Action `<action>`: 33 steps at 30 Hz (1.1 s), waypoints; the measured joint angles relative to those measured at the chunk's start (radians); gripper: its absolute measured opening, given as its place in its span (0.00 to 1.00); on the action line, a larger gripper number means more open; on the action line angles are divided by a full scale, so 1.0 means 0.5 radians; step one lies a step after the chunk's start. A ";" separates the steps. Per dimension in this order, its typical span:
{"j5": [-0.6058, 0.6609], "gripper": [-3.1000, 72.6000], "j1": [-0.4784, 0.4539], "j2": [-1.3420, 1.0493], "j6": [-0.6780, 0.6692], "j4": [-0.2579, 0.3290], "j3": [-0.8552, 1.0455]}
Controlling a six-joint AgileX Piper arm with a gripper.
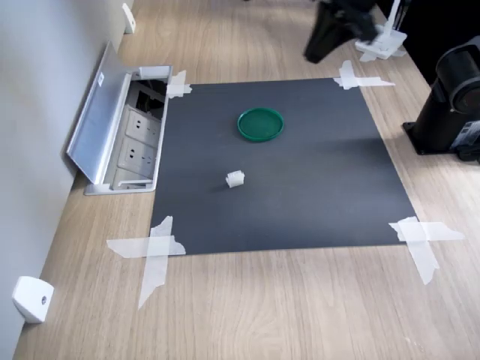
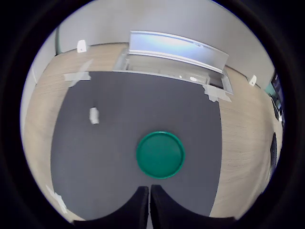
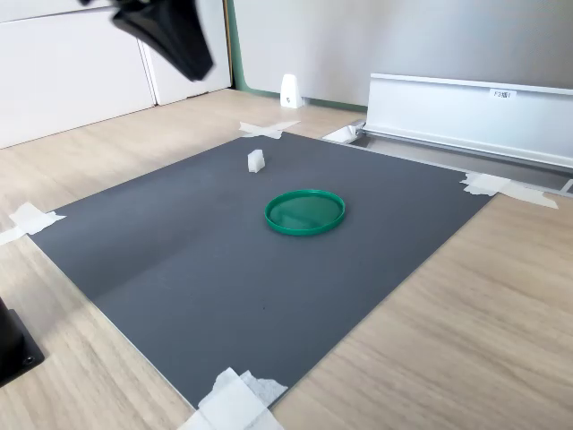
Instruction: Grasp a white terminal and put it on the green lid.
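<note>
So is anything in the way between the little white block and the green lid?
No. The white terminal sits alone on the dark mat, apart from the green lid, with only bare mat between them. The end effector hangs well above, near the lid.

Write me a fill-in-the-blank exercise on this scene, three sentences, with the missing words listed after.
1. The white terminal rests on the ____ mat.
2. The green lid has ____ lying on it.
3. The claw has its two fingers ____ together, gripping nothing, in the wrist view.

Missing words: black; nothing; closed
</note>
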 joint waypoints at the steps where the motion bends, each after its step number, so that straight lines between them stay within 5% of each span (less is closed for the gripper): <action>1: -0.009 0.03 0.000 0.085 0.059 -0.041 -0.047; 6: -0.022 0.03 0.000 0.431 0.267 -0.113 -0.260; 15: 0.130 0.08 0.000 0.701 0.096 0.078 -0.459; 19: 0.182 0.22 0.000 0.743 0.011 0.169 -0.527; 25: 0.195 0.57 0.023 0.787 -0.043 0.221 -0.548; 29: 0.175 0.78 0.154 0.799 0.008 0.226 -0.548; 33: 0.145 0.87 0.327 0.836 0.084 0.230 -0.548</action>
